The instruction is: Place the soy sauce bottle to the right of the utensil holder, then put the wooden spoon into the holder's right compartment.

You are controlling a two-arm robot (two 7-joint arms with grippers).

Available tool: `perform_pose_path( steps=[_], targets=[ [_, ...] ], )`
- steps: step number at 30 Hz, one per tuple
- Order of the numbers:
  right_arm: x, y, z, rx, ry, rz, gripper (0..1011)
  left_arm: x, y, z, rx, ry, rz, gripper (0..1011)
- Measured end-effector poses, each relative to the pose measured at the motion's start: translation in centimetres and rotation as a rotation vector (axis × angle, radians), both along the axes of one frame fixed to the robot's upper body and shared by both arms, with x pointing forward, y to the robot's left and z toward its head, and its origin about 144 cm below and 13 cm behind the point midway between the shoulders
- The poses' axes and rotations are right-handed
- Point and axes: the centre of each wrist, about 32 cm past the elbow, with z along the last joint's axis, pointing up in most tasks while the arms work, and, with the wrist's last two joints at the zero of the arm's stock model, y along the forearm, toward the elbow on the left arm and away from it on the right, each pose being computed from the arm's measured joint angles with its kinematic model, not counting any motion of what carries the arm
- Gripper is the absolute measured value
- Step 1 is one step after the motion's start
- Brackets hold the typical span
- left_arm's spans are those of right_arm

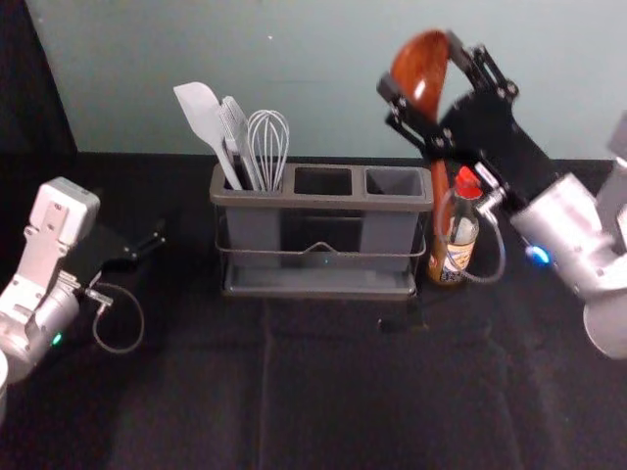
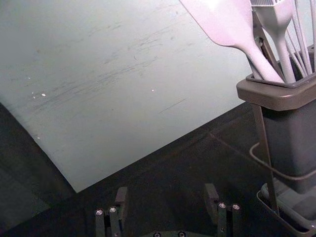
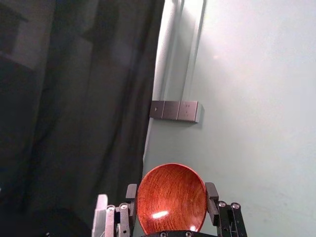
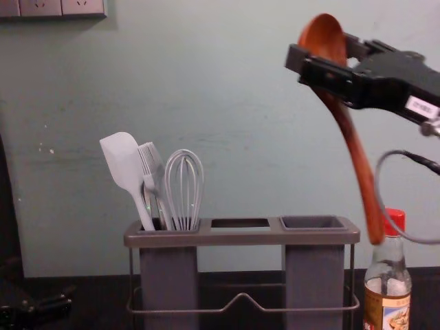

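Note:
My right gripper point(image 1: 419, 82) is raised above the holder's right end, shut on the head of the wooden spoon point(image 1: 439, 186). In the right wrist view, the right gripper point(image 3: 171, 195) has its fingers on both sides of the spoon's bowl point(image 3: 170, 200). The spoon point(image 4: 359, 161) hangs tilted in the chest view, its handle end beside the red cap of the soy sauce bottle point(image 4: 387, 306). That bottle point(image 1: 458, 250) stands upright right of the utensil holder point(image 1: 318, 281), whose right compartment point(image 1: 395, 182) looks empty. The left gripper point(image 1: 147, 247) idles at left; the left gripper point(image 2: 167, 197) is open.
A spatula point(image 1: 202, 117), a brush-like utensil point(image 1: 237, 137) and a whisk point(image 1: 268, 142) stand in the holder's left compartment. Behind is a pale wall point(image 1: 323, 59). A cable point(image 1: 503, 257) from the right arm loops in front of the bottle. Black cloth point(image 1: 323, 392) covers the table.

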Motion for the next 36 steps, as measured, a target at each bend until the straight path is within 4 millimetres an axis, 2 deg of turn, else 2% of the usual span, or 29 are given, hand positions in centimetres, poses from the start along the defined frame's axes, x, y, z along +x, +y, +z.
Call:
perform_pose_path(
  steps=[7,16,27,36],
  targets=[
    [3.0,1.1,0.4,0.003,-0.006,0.015,838,0.0,0.0,0.0,0.000,0.000,0.000,1005],
    [5.2,2.1,0.4,0.013,-0.029,0.011,838,0.0,0.0,0.0,0.000,0.000,0.000,1005],
    [6.7,2.7,-0.4,0.025,-0.032,-0.019,838,0.0,0.0,0.0,0.000,0.000,0.000,1005],
    [7.3,3.5,-1.9,0.064,-0.029,-0.024,838,0.0,0.0,0.0,0.000,0.000,0.000,1005]
  ],
)
